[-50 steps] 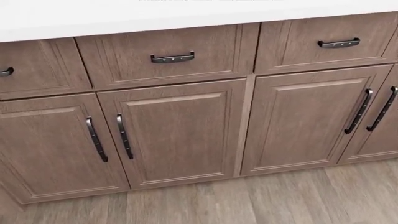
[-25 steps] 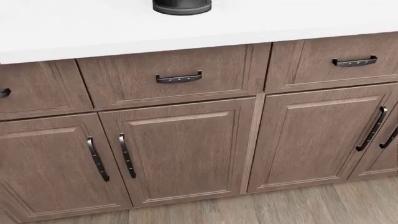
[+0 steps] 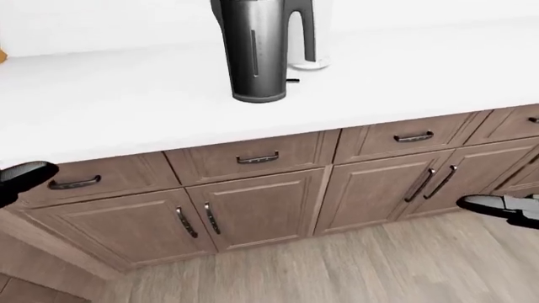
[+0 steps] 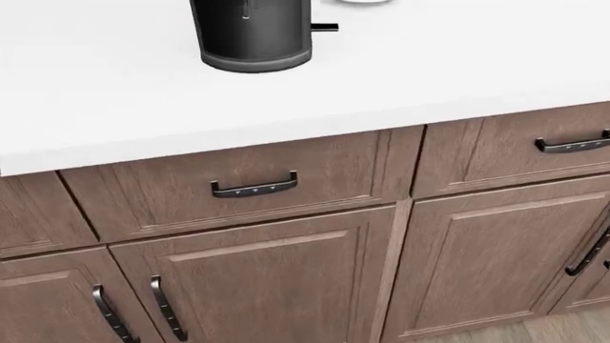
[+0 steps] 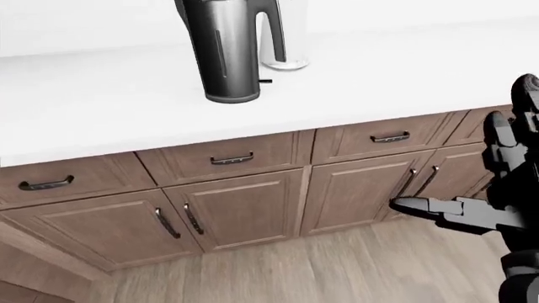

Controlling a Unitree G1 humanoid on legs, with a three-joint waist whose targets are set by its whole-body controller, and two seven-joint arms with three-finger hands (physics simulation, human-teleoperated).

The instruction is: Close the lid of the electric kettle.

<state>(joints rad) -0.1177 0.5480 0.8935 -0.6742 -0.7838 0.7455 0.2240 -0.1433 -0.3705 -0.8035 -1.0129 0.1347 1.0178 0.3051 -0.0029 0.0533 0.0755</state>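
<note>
Kettle (image 3: 260, 50) upright on white counter (image 3: 126, 107), well in from edge; its top cut off in every view, so I can't see lid. My left hand (image 3: 23, 178) barely in frame, grip unreadable. Right hand (image 5: 472, 211) low beside cabinets (image 5: 236, 214), fingers spread, empty. Bare counter around kettle; floor (image 3: 337, 265) open below.
</note>
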